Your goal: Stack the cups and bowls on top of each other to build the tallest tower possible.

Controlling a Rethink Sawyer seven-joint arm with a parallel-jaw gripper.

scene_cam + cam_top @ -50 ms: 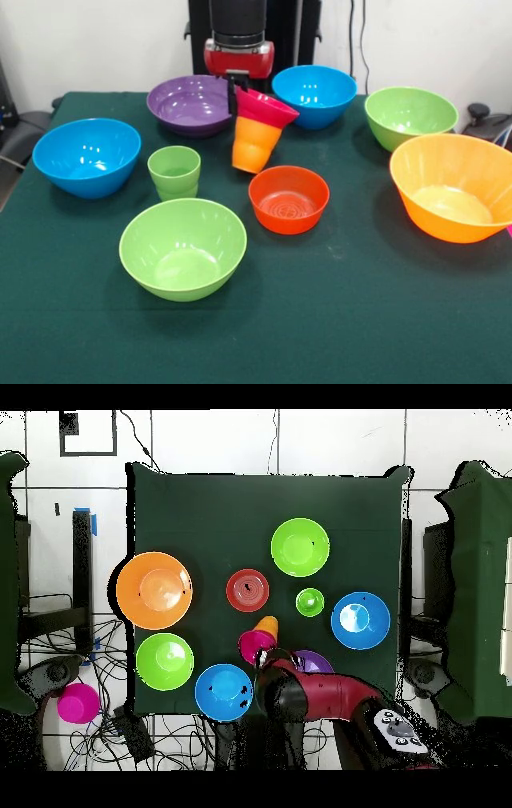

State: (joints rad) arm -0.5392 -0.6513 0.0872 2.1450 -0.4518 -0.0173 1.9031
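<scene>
Closest to the camera on the dark green table (360,320) sits a light green bowl (183,248), upright and on its own. Just behind it, a bit to the right, is the small orange-red bowl (289,199), and off at the right edge is the big orange bowl (454,186). Behind the near green bowl on the left stands the light green cup (174,171), upright, with a blue bowl (86,157) to its left.

Middle of the table is where it gets interesting: the orange cup (254,145) is tilted over, and the small magenta bowl (265,107) is held tipped by its rim. The gripper (233,94) comes down right at the magenta bowl's left edge, with a dark finger at the bowl's rim. Looks like it's pinching that rim, closed on it.

Farther back there's the purple bowl (190,104) on the left, a second blue bowl (314,95) just right of the magenta one, and a second green bowl (410,117) far right. Nothing else is stacked.
</scene>
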